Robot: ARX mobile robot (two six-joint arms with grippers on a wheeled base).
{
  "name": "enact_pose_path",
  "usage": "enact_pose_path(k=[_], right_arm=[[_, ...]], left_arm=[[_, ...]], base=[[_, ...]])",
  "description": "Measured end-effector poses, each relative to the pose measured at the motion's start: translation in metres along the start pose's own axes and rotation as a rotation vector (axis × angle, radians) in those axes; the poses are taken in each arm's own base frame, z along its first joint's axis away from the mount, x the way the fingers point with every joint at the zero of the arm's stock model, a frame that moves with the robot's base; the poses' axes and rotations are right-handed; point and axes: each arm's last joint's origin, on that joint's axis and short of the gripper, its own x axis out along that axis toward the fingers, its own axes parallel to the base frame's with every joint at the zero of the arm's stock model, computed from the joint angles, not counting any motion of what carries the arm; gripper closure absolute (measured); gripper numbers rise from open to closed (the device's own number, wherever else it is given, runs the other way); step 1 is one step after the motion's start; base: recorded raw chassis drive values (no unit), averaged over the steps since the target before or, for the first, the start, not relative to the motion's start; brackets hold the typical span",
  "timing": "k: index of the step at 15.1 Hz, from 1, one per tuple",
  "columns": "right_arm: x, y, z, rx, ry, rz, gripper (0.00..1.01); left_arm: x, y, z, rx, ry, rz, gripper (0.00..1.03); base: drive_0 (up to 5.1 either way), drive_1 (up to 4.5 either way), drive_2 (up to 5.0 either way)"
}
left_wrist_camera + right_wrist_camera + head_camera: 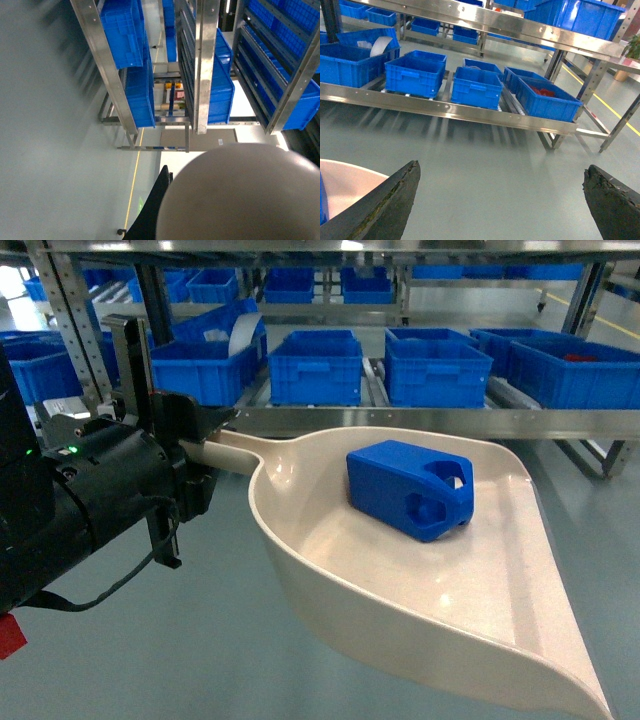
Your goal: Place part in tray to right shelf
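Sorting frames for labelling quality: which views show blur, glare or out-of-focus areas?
Head view: sharp, soft glare on the tray beside the part. Left wrist view: motion-smeared floor at left, the tray's underside close and out of focus. Right wrist view: streaky blur on the floor below the shelf rail; crates are crisp.

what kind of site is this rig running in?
Likely a warehouse or factory parts store: stainless-steel flow racks on rollers, rows of blue crates, a grey floor with a yellow line.
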Motion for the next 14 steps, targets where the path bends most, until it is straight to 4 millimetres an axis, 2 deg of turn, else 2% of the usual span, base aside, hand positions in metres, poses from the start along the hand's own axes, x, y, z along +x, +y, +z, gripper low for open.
enact_pose_path(k=[14], right_arm=[[0.0001,0.0001,-0.0002,-0.001,0.001,0.0,0.03]], left_arm=[[-0.0002,0.0001,0.0,0.001,0.0,0.0,0.91]], base=[[0.0,0.0,0.0]])
